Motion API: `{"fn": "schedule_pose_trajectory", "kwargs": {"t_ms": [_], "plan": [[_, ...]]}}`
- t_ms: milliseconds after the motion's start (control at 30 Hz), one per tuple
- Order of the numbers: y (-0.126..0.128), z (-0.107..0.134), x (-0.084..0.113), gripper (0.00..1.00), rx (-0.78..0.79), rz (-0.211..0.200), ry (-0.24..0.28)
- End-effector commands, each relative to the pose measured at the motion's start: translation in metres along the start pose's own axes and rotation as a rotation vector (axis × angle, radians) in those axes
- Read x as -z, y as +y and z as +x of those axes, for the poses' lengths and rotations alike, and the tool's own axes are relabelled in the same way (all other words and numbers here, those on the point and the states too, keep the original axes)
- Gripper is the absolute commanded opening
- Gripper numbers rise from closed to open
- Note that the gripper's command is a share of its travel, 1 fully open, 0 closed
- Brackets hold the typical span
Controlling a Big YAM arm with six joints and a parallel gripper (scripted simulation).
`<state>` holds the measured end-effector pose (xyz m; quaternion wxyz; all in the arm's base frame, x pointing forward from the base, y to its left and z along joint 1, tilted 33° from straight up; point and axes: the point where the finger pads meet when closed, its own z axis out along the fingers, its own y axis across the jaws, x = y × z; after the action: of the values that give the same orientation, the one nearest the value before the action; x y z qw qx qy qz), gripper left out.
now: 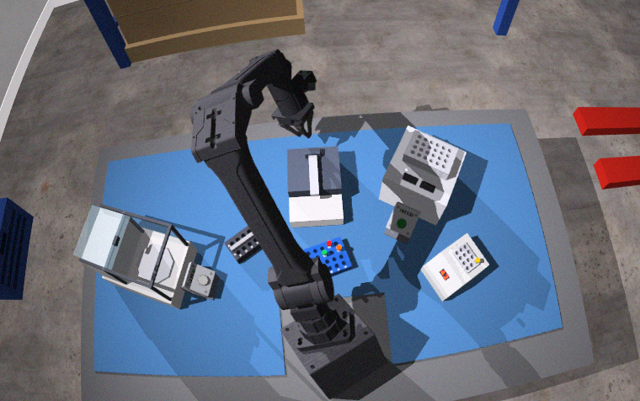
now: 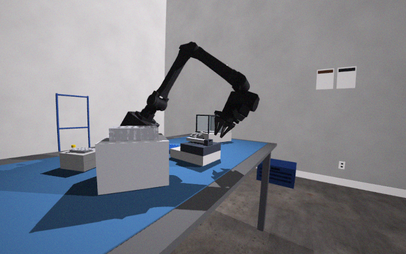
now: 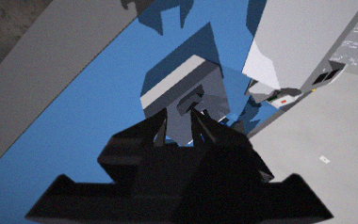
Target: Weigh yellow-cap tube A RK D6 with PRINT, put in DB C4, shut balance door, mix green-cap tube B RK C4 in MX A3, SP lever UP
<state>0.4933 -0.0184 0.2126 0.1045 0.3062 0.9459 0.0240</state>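
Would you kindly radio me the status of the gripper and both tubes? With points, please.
Gripper (image 1: 304, 134) (image 2: 218, 135) (image 3: 178, 112) empty, partly open. Yellow-capped tube (image 1: 477, 259) (image 2: 73, 146) in dry block. Green-capped tube (image 1: 324, 252) racked.

Looking out from the rack (image 1: 343, 255), bright blue with red, orange and green caps, you see the spectrophotometer (image 1: 315, 211) (image 2: 211, 158) beyond it, white in front, slate-grey behind, with a white stripe.

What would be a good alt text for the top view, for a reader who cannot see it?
A black robot arm holds its gripper, partly open, behind the spectrophotometer. The blue tube rack holds red, orange and green caps; a yellow-capped tube stands in the dry block.
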Motion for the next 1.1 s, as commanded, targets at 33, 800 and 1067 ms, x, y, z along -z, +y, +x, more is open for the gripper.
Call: {"fn": "schedule_pose_trajectory", "kwargs": {"t_ms": [33,800,1067], "plan": [[0.03,0.006,0.028,0.3,-0.033,-0.024,-0.038],[0.131,0.126,0.058,0.3,0.06,-0.062,-0.117],[0.167,0.162,0.071,0.3,0.079,-0.066,-0.124]]}}
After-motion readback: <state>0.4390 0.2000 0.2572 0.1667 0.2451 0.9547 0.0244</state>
